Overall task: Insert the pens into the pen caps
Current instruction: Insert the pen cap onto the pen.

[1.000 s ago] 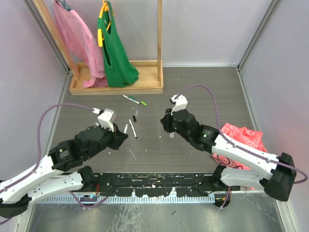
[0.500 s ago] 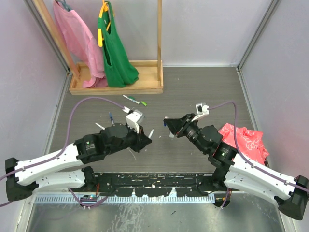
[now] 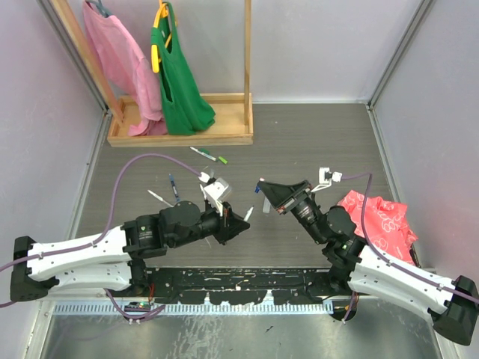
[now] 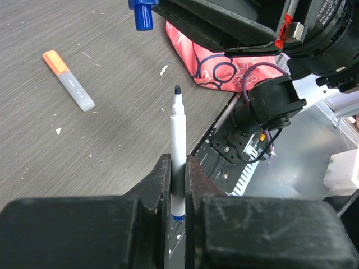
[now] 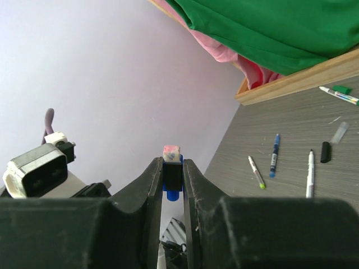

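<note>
At the back, left of centre, we see a wooden rack base (image 3: 224,138), a shallow tray w/ a raised rim. A pink garment (image 3: 112,52) and a green garment (image 3: 178,82) hang down into it, soft fabric bunched at the bottom; their tops are cut off by the frame edge.

Just in front, on the grey wood-grain table (image 3: 314,142), lies a thin white pen w/ green marks (image 3: 203,154), w/ a green cap (image 5: 341,88) at its end. Nearer the arms, other loose pens lie apart from each other. In the right wrist view we make out a light-green-tipped pen (image 5: 256,171), a blue pen (image 5: 274,154), a black-tipped white pen (image 5: 309,174) and a short black cap (image 5: 325,151) beside it.

The left gripper (image 3: 238,226) has its fingers pressed onto a white-barrelled pen (image 4: 178,129), held off the table w/ its dark tip sticking out past the fingertips. A blue band shows low betw. the fingers; most of the barrel is in view.

The right gripper (image 3: 262,188) pinches a short blue cap (image 5: 172,180), lifted, near the held pen's tip but apart from it. We can't tell which way the cap's open end faces.

An orange-ended grey marker (image 4: 70,87) lies flat on the table. Far right is a crumpled red patterned cloth (image 3: 378,221), partly covered by the right arm.
</note>
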Robot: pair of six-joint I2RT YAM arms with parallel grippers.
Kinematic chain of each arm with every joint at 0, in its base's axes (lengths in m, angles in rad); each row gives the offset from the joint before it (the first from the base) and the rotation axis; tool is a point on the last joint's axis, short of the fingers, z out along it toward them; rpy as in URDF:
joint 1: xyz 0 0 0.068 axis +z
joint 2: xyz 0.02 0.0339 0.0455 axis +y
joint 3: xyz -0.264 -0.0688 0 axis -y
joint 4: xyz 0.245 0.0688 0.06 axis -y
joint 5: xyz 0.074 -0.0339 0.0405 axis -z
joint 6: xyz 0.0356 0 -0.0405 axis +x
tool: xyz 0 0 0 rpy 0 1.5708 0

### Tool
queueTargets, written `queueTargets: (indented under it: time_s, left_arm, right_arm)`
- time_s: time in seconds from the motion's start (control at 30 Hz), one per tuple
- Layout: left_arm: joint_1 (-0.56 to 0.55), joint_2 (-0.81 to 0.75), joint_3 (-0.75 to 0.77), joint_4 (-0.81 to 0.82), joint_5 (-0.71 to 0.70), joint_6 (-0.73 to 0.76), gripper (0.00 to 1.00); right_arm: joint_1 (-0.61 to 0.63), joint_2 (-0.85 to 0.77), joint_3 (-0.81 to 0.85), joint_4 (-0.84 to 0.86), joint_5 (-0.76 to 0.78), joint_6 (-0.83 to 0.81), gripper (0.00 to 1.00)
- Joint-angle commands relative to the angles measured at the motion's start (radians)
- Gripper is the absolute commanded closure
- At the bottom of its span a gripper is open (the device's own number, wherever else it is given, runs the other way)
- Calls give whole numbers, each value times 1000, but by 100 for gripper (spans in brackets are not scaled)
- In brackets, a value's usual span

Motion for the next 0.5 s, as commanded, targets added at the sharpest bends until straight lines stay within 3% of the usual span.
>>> queueTargets:
  time_s: [0.0, 0.47]
  left_arm:
    - [-4, -4, 3, 93, -26, 26, 100]
    - [-4, -33, -10, 106, -62, 23, 100]
  right_arm:
    - [1, -7, -4, 149, -20, 47, 100]
    - [1, 18, 9, 166, -108, 29, 100]
